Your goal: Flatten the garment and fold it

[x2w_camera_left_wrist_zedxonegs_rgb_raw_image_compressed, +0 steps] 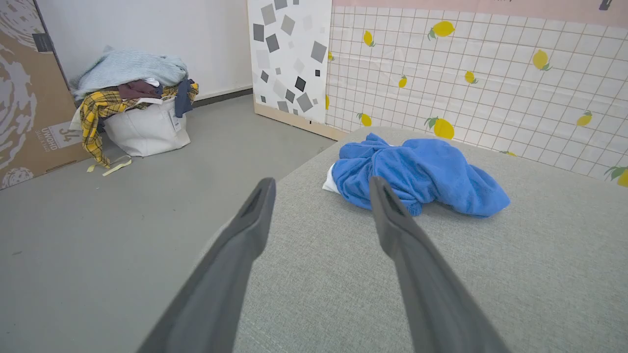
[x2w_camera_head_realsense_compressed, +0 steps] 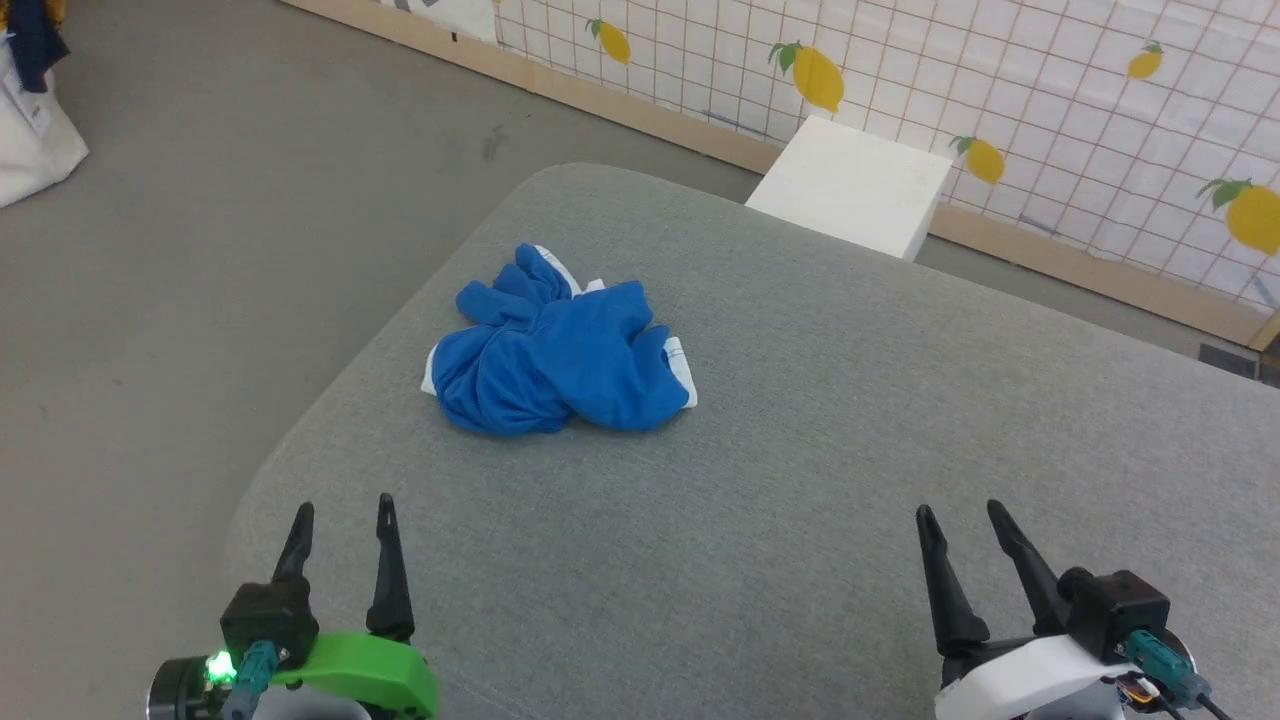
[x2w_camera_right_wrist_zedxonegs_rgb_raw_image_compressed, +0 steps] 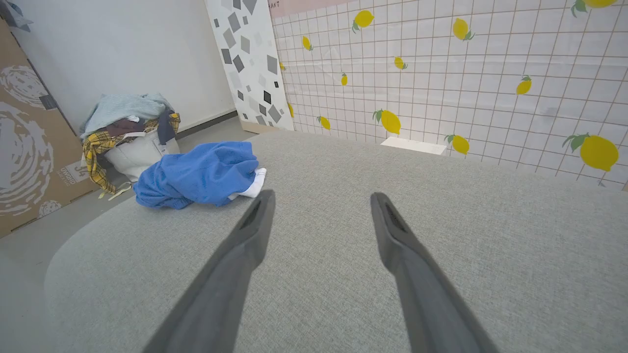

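Observation:
The garment (x2w_camera_head_realsense_compressed: pixel 555 345) is a crumpled heap of bright blue fabric with white trim at its edges, lying on the grey padded table (x2w_camera_head_realsense_compressed: pixel 800 480) toward its far left part. It also appears ahead and right of the left fingers, the garment (x2w_camera_left_wrist_zedxonegs_rgb_raw_image_compressed: pixel 417 174), and far left in the right wrist view, the garment (x2w_camera_right_wrist_zedxonegs_rgb_raw_image_compressed: pixel 198 174). My left gripper (x2w_camera_head_realsense_compressed: pixel 343 510) hovers open near the table's front left corner, well short of the heap. My right gripper (x2w_camera_head_realsense_compressed: pixel 958 512) stands open at the front right, with nothing between its fingers.
A white box (x2w_camera_head_realsense_compressed: pixel 850 185) stands just past the table's far edge, before a lemon-print wall (x2w_camera_head_realsense_compressed: pixel 1000 80). On the grey floor to the left sits a white basket heaped with clothes (x2w_camera_left_wrist_zedxonegs_rgb_raw_image_compressed: pixel 135 108), next to a cardboard panel (x2w_camera_left_wrist_zedxonegs_rgb_raw_image_compressed: pixel 24 98).

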Controlling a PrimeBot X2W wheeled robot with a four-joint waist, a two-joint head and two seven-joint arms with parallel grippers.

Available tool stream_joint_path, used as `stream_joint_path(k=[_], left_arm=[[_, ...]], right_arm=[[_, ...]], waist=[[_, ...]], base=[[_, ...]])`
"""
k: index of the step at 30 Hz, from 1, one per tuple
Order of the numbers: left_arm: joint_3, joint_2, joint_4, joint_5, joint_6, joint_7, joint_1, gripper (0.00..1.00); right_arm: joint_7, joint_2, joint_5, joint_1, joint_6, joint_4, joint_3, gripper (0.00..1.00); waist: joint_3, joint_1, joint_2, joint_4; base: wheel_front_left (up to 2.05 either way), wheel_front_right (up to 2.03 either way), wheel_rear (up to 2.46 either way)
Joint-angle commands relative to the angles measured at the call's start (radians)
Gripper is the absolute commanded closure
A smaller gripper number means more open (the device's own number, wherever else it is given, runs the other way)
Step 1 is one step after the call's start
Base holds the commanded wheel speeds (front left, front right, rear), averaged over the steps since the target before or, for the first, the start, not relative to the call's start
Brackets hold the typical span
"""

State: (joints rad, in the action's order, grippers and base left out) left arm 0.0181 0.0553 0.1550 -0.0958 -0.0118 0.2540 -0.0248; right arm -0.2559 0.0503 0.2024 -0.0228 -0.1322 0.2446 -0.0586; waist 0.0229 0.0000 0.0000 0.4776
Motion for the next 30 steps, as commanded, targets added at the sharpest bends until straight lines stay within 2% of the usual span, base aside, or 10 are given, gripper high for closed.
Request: stream_joint_path(k=[1, 6, 9, 11, 17, 21, 27, 28, 30], left_arm=[[-0.002, 0.0, 0.013, -0.009, 0.017, 0.008, 0.024, 0.0], [0.002, 0.027, 0.142, -0.071, 0.081, -0.038, 0.215, 0.0], [-0.014, 0.068, 0.262, -0.125, 0.119, -0.172, 0.377, 0.0], [-0.016, 0.086, 0.336, -0.172, 0.13, -0.272, 0.477, 0.0], [-0.002, 0.159, 0.557, -0.295, 0.14, -0.57, 0.69, 0.0], [-0.03, 0.202, 0.683, -0.328, 0.141, -0.718, 0.763, 0.0], [-0.044, 0.208, 0.776, -0.329, 0.135, -0.736, 0.752, 0.0], [-0.043, 0.208, 0.792, -0.33, 0.129, -0.734, 0.748, 0.16], [-0.043, 0.21, 0.805, -0.326, 0.12, -0.701, 0.742, 1.0]], right_arm=[[-0.006, 0.0, 0.002, 0.0, 0.002, 0.002, -0.007, 0.0], [-0.006, 0.0, -0.026, 0.041, 0.002, -0.002, -0.024, 0.0], [-0.006, 0.0, -0.037, 0.075, 0.002, -0.004, -0.027, 0.0], [-0.006, 0.0, -0.051, 0.096, 0.002, -0.006, -0.023, 0.0], [-0.006, 0.0, -0.092, 0.138, 0.002, -0.016, -0.009, 0.0], [-0.006, 0.0, -0.109, 0.138, 0.002, -0.033, 0.028, 0.0], [-0.006, 0.0, -0.111, 0.148, 0.002, -0.049, 0.031, 0.0], [-0.006, 0.0, -0.11, 0.151, 0.002, -0.051, 0.03, 0.0], [-0.006, 0.0, -0.107, 0.156, 0.002, -0.05, 0.026, 0.0]], waist=[[-0.007, 0.0, 0.0, -0.017], [-0.062, 0.0, 0.0, -0.077], [-0.112, 0.0, 0.0, -0.129], [-0.145, 0.0, 0.0, -0.161], [-0.236, 0.0, 0.0, -0.263], [-0.292, 0.0, 0.0, -0.315], [-0.321, 0.0, 0.0, -0.329], [-0.323, 0.0, 0.0, -0.329], [-0.322, 0.0, 0.0, -0.326]], base=[[0.0, 0.0, 0.0], [0.0, 0.0, 0.0], [0.0, 0.0, 0.0], [0.0, 0.0, 0.0], [0.0, 0.0, 0.0], [0.0, 0.0, 0.0], [0.0, 0.0, 0.0], [0.0, 0.0, 0.0], [0.0, 0.0, 0.0]])
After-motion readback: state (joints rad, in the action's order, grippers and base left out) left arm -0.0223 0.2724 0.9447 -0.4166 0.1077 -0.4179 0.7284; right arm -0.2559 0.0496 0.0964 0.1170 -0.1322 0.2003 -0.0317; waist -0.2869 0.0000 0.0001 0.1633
